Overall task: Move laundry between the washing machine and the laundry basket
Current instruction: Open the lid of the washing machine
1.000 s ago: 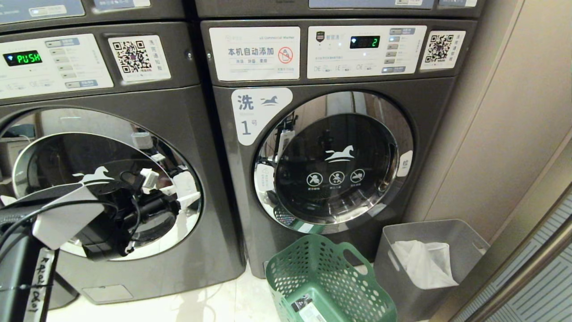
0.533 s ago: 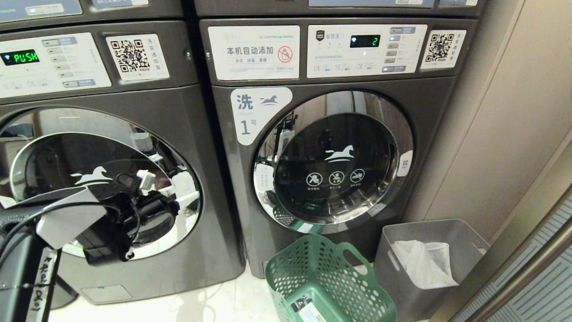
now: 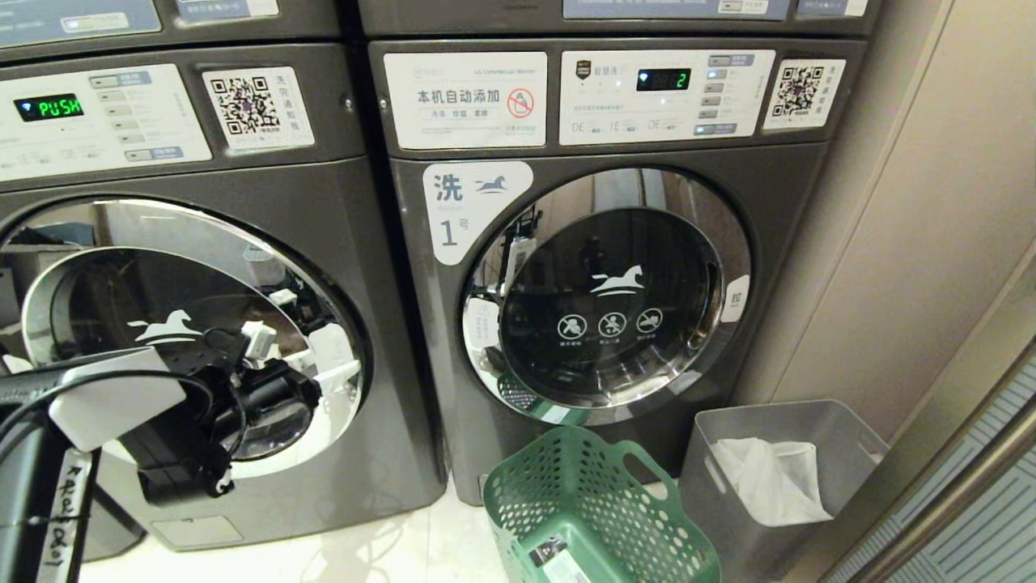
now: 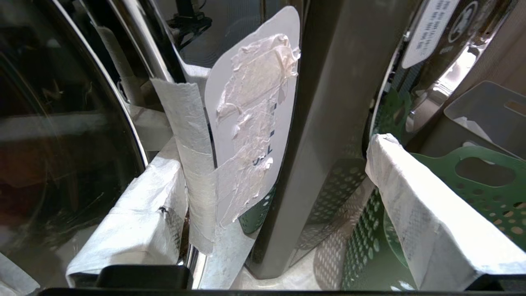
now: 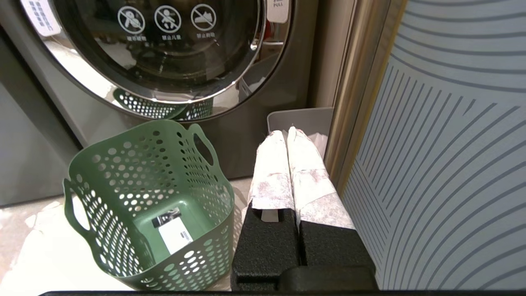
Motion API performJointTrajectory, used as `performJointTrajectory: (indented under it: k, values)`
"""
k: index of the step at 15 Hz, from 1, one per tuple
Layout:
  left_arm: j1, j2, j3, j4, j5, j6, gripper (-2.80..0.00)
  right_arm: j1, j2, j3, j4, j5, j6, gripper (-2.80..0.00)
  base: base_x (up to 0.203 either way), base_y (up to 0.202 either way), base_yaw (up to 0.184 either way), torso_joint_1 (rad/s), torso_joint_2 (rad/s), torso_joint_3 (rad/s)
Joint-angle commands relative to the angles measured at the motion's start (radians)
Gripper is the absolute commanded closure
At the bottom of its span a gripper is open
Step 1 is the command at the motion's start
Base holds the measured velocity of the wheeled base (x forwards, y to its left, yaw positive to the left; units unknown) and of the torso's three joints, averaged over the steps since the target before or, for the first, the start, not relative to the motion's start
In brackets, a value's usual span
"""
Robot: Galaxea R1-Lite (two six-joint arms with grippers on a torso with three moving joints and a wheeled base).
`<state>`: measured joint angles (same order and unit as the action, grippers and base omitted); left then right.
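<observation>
Tape-wrapped fingers (image 4: 427, 230) of the left gripper (image 4: 263, 193) stand wide apart and empty right at the chrome-rimmed round glass door (image 3: 186, 340) of the dark grey front-loading washing machine (image 3: 324, 243), one finger just beside the taped white tab on the door's edge. Beyond that gripper, toward the neighbouring washer labelled 1 (image 3: 607, 291), the green perforated plastic laundry basket (image 5: 148, 205) stands on the pale glossy floor (image 3: 388, 551) holding only a white label. Right gripper (image 5: 289, 135) hangs pressed shut just beside the basket, the grey solid-sided bin (image 3: 777, 453) with a white plastic bag (image 3: 769, 478) past it against the beige wall.
</observation>
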<state>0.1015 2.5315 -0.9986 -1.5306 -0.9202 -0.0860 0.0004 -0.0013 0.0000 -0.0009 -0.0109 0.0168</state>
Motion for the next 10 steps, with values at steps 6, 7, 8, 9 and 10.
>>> performJointTrajectory:
  k: [6,7,8,9,10]
  values:
    - [0.005,0.021,-0.003,0.001,0.009,-0.001,-2.8,0.0,0.001,0.0,0.0,0.0,0.0,0.0,0.0,0.0,0.0,0.0,0.0,0.0]
    - [0.026,0.025,-0.007,0.001,0.01,0.0,-2.8,0.0,0.001,0.0,-0.001,0.0,0.0,0.0,0.0,0.0,0.0,0.0,0.0,0.0]
    - [0.043,0.026,-0.007,0.001,0.01,0.0,-2.8,0.0,0.001,0.0,-0.001,0.0,0.0,0.0,0.0,0.0,0.0,0.0,0.0,0.0]
    - [0.059,0.019,-0.006,0.001,0.011,-0.001,-2.8,0.0,0.001,0.0,0.0,0.0,0.0,0.0,0.0,0.0,0.0,0.0,0.0,0.0]
    - [0.066,0.014,-0.006,0.001,0.011,0.0,-2.8,0.001,0.001,0.0,-0.001,0.0,0.0,0.0,0.0,0.0,0.0,0.0,0.0,0.0]
